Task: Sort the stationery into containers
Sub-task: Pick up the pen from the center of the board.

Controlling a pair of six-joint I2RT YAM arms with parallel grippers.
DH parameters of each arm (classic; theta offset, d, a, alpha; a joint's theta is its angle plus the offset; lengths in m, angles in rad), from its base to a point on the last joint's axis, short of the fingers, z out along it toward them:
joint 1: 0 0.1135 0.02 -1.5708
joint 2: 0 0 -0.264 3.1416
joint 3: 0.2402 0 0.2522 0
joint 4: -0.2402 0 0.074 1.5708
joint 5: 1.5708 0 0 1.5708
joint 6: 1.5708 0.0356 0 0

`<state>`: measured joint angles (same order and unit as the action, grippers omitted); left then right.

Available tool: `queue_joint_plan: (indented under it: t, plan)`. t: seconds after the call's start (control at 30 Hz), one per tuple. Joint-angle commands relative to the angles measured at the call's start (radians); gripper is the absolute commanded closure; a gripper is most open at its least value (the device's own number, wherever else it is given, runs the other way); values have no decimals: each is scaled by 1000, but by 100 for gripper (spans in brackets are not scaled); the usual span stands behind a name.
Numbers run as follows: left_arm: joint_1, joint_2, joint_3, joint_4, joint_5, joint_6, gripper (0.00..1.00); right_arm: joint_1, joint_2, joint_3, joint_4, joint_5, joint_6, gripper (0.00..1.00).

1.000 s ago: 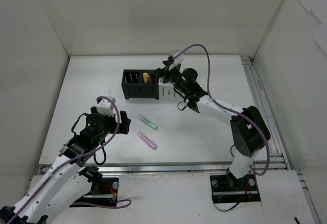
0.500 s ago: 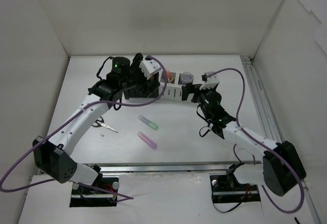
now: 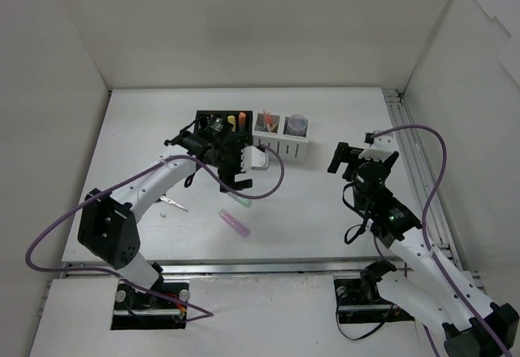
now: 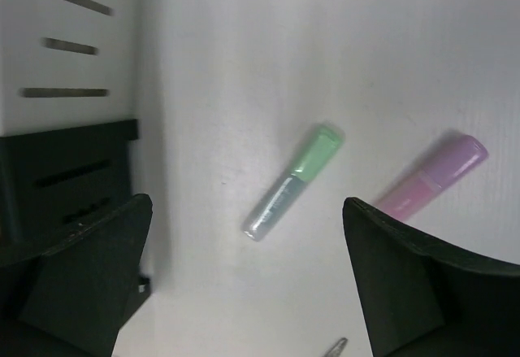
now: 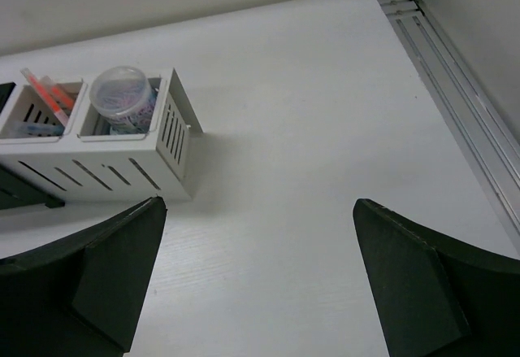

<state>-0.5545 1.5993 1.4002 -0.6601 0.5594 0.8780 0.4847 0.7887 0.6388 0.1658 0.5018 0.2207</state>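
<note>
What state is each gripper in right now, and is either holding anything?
Left gripper: open, holding nothing, over the short pastel-green marker.
Right gripper: open, holding nothing, near the white slatted plastic organiser.

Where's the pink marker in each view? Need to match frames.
Top external: pink marker lies on the table, below centre-left.
Left wrist: pink marker is right of centre, beside the green marker.
Right wrist: not in it.
Shared landmark: white organiser.
</note>
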Motion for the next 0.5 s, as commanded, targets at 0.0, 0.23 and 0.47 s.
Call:
queue_joint_plan:
  t: [0.0,0.23,0.47]
  plan:
    - [-12,-9,-36,-6,22,81,0,-5,-17,32,-80,44,32,2]
    - [-33,102,-115,42,-52,84,4,-6,33,48,-88,-62,20,2]
    - [-42,137,-185,113,-9,136,3,-6,81,38,-35,-180,5,2]
